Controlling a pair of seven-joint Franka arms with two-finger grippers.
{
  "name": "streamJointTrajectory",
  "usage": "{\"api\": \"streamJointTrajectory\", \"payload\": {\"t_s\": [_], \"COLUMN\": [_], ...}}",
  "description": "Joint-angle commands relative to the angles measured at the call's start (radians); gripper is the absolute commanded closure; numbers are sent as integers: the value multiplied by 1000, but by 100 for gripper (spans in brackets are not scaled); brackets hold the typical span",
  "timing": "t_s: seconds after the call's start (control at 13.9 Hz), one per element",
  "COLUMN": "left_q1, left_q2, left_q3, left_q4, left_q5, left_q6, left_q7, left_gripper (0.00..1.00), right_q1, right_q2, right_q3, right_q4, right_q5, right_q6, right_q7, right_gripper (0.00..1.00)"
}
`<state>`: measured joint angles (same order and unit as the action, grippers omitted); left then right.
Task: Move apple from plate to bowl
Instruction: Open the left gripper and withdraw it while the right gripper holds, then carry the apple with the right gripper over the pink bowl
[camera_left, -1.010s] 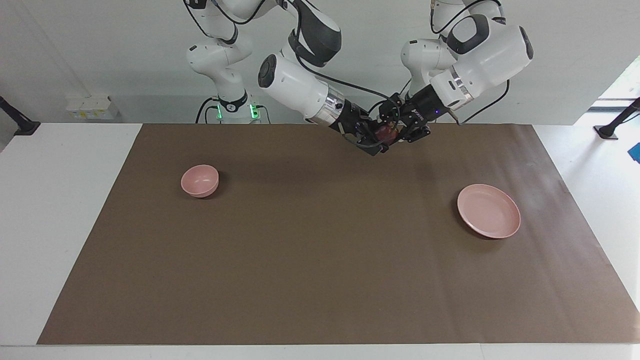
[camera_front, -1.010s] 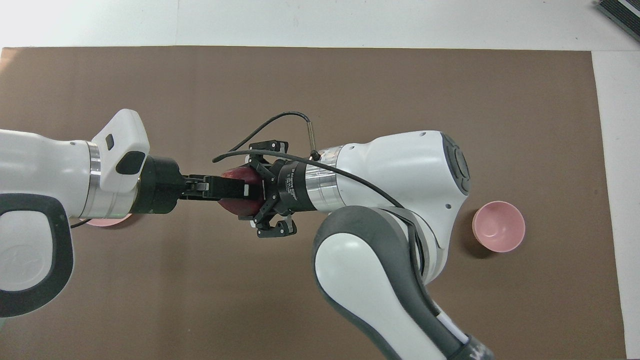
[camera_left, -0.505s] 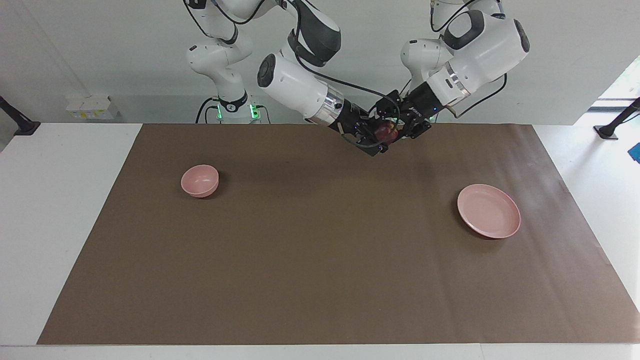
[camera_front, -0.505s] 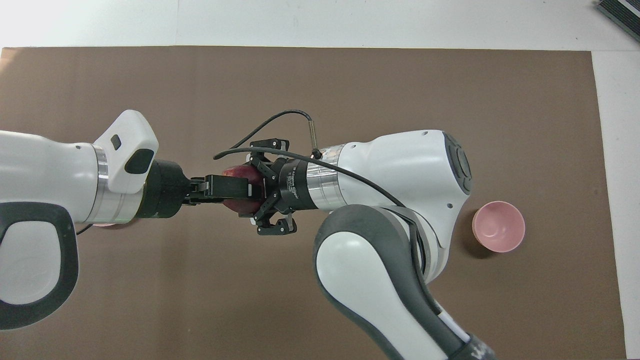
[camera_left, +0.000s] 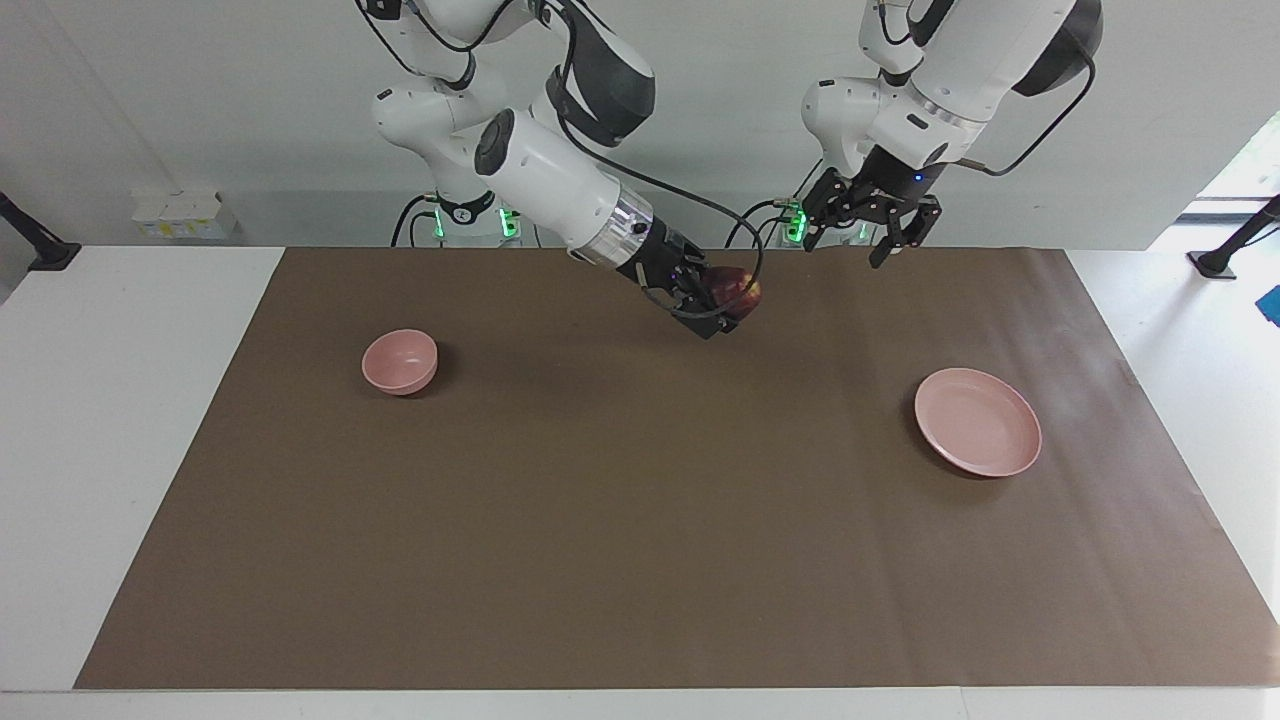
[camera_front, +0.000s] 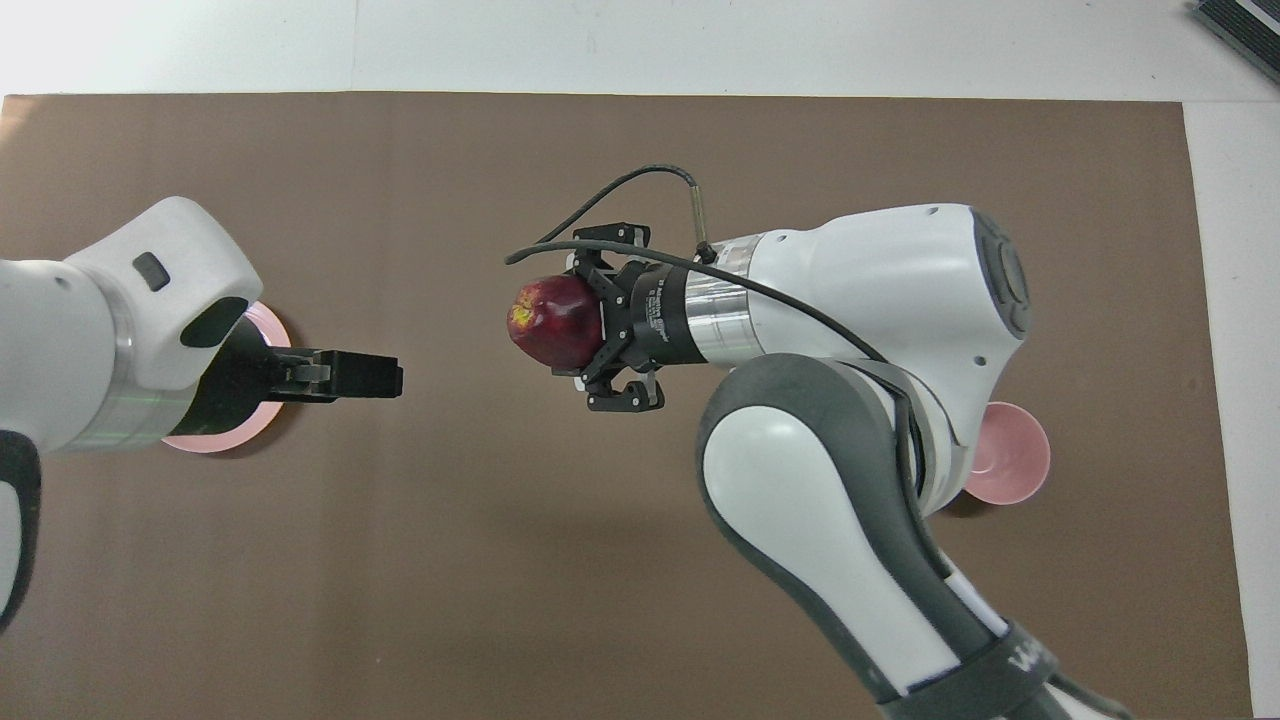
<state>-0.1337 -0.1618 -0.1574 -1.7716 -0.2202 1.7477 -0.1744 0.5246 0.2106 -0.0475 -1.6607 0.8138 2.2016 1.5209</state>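
Apple (camera_left: 738, 291): firm, smooth, fairly light, so I grip across its widest part; my right gripper (camera_left: 728, 303) clamps it there, left gripper (camera_left: 868, 228) hangs spread, empty.

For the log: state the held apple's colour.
Apple: dark red with a small yellow patch, clearest in the overhead view.

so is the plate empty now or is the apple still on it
Empty. The plate shows only its bare pink surface, and the apple is up in the air over the mat, held in the right gripper.
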Motion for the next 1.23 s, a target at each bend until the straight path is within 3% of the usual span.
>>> {"api": "streamJointTrajectory", "payload": {"t_s": [0.0, 0.22, 0.43, 0.65, 1.15], "left_q1": [52, 91, 132, 163, 210], "left_q2": [33, 42, 117, 143, 15], "left_q3": [-5, -2, -1, 1, 10], "left_q4": [69, 84, 217, 259, 51], "left_q5": [150, 243, 245, 246, 240], "left_q6": [-69, -74, -215, -229, -179], "left_q7": [1, 30, 73, 134, 208], "left_gripper": [0, 0, 0, 0, 0], "right_q1": [-46, -67, -87, -150, -285], "right_q2": [-2, -5, -22, -40, -94], "right_q3": [6, 5, 5, 3, 3], "right_q4": [42, 84, 98, 98, 87], "right_q5": [-137, -312, -491, -547, -764], "right_q6": [-61, -152, -267, -335, -482], "right_q7": [-25, -94, -282, -480, -1109], "right_gripper": [100, 100, 100, 100, 100]}}
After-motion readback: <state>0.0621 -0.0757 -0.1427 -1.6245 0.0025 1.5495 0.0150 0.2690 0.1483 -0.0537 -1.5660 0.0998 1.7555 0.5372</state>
